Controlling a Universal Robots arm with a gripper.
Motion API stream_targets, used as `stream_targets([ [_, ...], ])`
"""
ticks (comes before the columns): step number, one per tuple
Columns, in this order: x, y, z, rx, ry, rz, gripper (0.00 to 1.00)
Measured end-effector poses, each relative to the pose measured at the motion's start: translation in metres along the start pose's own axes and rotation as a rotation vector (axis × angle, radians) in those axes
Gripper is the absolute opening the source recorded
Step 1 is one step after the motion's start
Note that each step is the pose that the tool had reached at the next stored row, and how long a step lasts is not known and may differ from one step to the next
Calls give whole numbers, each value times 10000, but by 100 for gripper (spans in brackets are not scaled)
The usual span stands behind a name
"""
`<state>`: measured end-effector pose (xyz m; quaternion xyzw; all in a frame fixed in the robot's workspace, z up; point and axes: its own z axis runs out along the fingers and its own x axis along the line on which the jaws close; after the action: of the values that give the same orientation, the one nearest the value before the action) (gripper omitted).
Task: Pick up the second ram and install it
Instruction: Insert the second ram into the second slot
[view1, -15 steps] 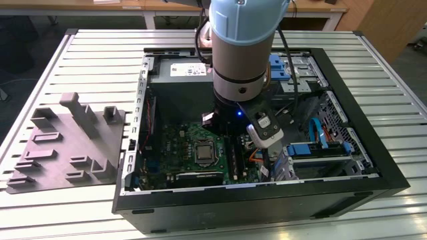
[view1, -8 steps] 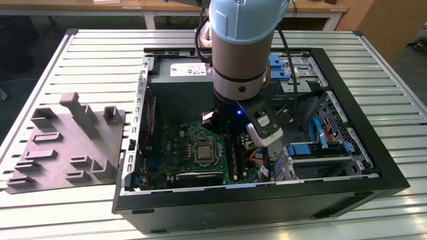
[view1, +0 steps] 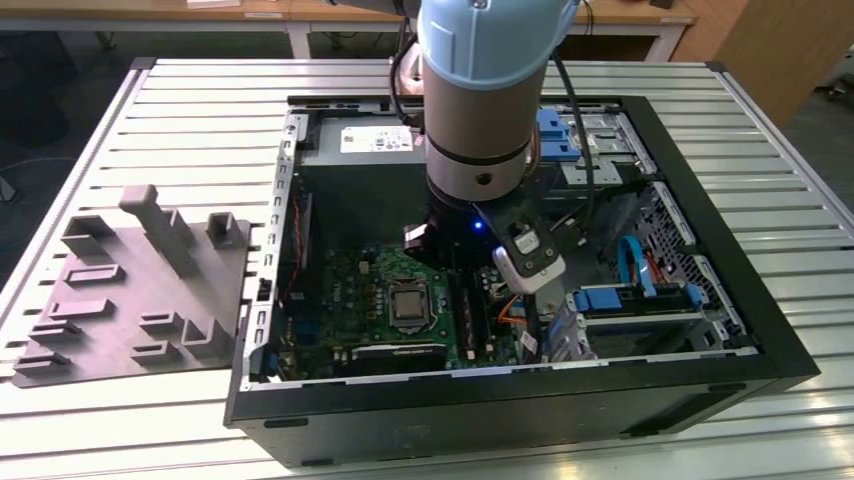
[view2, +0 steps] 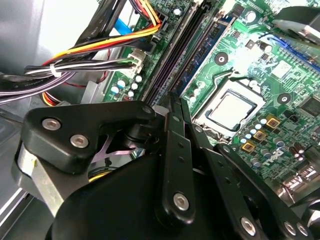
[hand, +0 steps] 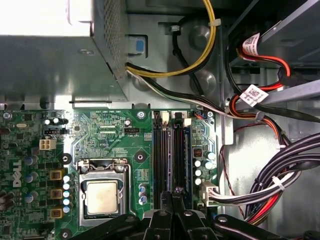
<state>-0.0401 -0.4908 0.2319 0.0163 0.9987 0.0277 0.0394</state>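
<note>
My gripper (hand: 172, 196) hangs inside the open computer case (view1: 694, 250), right over one end of the black memory slots (hand: 171, 150) on the green motherboard (hand: 107, 132). Its two black fingers are shut edge to edge, and I see nothing between them in both wrist views (view2: 176, 102). Thin dark sticks stand edge-on in the slots (view2: 187, 42); I cannot tell which of them is the second ram. In the exterior view the gripper (view1: 534, 285) sits low beside the slots (view1: 467, 310).
The processor socket (hand: 101, 196) lies beside the slots. The grey power supply (hand: 50, 65) and bundled cables (hand: 270, 190) flank the board. A grey moulded tray (view1: 134, 290) rests on the slatted table at the exterior view's left. Drive bays (view1: 641, 295) crowd the case's other side.
</note>
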Motion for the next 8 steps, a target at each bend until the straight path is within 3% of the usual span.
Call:
stream_targets([
  [8, 1, 7, 7, 20, 0, -1, 11],
])
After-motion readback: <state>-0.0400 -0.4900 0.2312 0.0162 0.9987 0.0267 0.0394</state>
